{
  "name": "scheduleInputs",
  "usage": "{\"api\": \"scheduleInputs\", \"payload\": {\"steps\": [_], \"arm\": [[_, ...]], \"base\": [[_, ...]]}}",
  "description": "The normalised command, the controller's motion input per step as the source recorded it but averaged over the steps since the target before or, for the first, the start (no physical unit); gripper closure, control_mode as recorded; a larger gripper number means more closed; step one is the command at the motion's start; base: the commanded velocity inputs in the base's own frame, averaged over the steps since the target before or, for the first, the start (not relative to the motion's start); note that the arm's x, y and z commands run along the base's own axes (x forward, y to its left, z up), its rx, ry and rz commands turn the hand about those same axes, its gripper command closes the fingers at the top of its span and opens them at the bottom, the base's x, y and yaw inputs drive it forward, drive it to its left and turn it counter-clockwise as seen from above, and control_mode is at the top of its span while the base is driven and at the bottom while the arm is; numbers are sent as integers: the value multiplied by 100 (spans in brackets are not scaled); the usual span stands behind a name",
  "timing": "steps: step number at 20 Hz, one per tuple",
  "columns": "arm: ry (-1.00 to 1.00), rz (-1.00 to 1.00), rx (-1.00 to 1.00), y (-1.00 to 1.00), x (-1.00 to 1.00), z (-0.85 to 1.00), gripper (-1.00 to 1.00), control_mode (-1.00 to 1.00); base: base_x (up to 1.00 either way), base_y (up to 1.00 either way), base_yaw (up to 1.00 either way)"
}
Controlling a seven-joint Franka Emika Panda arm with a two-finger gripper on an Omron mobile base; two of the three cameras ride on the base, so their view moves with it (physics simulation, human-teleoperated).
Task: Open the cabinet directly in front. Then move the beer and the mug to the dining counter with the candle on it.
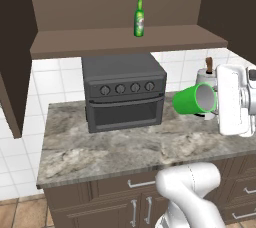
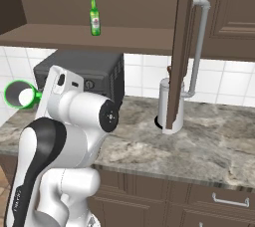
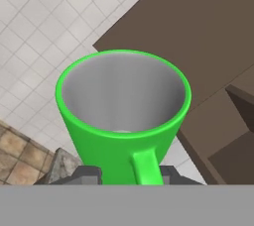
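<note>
Green and tipped on its side, one mug (image 3: 124, 121) sits clamped in the jaws of the gripper (image 1: 212, 115), in the air above the tabletop (image 1: 135, 147), right of the toaster oven (image 1: 124, 91). One beer (image 1: 139, 17) stands on the open cabinet's shelf (image 1: 125, 39) above that oven.

The mug (image 3: 124, 121) looks smooth, glossy green outside and matt grey inside; the bottle (image 1: 139, 17) is shiny green glass; the cabinet (image 1: 125, 42) is matt brown wood; the counter (image 1: 130, 149) is marbled stone.
</note>
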Motion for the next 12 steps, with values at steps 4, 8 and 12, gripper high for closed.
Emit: {"api": "scheduleInputs", "payload": {"steps": [4,8,12], "arm": [[0,0,0,1,0,0,100,-100],[0,0,0,0,0,0,100,-100],[0,0,0,0,0,-1,100,-100]], "base": [[0,0,0],[0,0,0],[0,0,0]]}}
